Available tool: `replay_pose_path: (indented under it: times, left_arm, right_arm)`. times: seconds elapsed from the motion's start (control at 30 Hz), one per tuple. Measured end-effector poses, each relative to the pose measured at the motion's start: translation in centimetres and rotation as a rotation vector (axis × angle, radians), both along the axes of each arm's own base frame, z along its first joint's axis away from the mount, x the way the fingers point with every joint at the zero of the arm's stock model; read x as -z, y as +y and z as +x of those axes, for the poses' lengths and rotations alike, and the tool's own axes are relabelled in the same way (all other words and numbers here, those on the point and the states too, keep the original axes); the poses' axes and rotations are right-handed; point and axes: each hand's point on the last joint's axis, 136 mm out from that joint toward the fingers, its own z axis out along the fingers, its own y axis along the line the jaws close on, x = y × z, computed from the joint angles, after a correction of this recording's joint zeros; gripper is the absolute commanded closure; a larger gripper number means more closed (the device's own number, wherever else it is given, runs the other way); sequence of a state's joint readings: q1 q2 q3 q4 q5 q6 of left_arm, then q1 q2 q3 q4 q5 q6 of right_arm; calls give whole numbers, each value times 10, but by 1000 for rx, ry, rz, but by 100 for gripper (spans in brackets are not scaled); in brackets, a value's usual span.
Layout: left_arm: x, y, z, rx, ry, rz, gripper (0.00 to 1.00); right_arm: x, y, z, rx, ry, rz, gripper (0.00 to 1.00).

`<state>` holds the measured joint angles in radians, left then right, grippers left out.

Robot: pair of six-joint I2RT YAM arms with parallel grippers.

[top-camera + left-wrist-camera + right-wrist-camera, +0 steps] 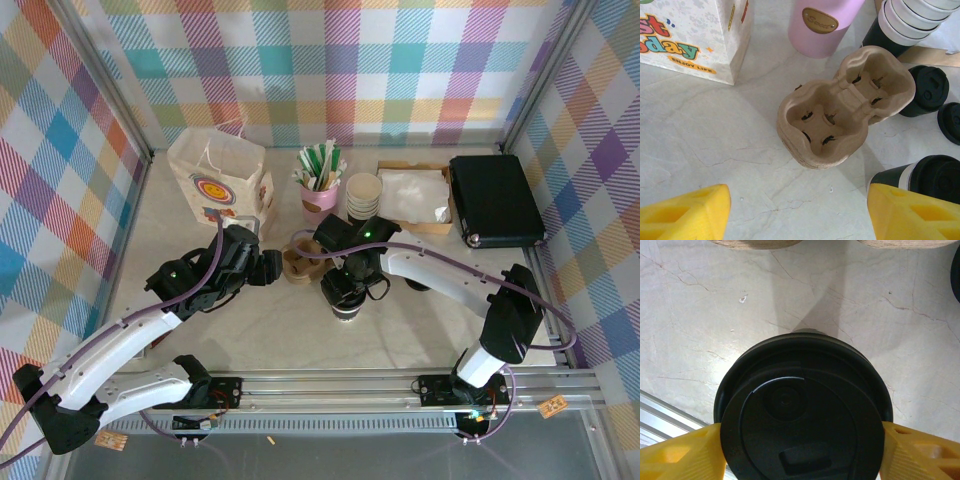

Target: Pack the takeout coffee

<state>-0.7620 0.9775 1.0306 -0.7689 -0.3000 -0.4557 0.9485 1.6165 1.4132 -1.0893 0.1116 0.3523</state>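
Two robot arms are seen reaching over a pale, marbled table [250, 335]. The takeout coffee [802, 412], a small cup capped with a black lid, stands upright on the table near the middle, just near and right of a moulded pulp cup carrier [840, 112]. The right gripper [800, 452] is positioned over the cup, with its yellow fingers [677, 455] set on either side of the lid. Whether they press the cup or merely flank it cannot be told, since the lid hides their inner faces. The left gripper [799, 205] is held wide apart and empty, aimed at the carrier from the near left without touching it. The step in hand is judged to be the grasp of the coffee. Next, a firm hold below the lid is called for, then a straight lift and a short carry far and left. The cup can then be lowered upright into one of the carrier's empty wells, perhaps with the carrier steadied by the left gripper.
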Motion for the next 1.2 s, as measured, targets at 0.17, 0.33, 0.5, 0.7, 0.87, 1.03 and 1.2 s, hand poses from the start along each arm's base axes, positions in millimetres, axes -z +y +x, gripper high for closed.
replay_pose_path:
  times: [0.17,0.33,0.5,0.7,0.87,1.03,1.2]
  left_arm:
    - [0,0,0,0,0,0,28]
    - [1,1,-1,0,3,3,28]
    - [2,2,-2,0,8,8,28]
    - [1,3,-3,-2,7,7,28]
    - [2,4,-3,-2,7,7,28]
    - [2,5,-3,-4,8,8,28]
    - [2,5,-3,-5,8,8,28]
  right_arm:
    - [0,0,0,3,1,0,28]
    - [3,-1,-1,6,5,-5,27]
    - [3,-1,-1,7,5,-5,27]
    - [4,-1,-1,7,6,-6,26]
    - [5,-1,-1,7,7,-8,26]
    - [5,0,0,7,4,-3,25]
    - [4,1,1,10,3,2,21]
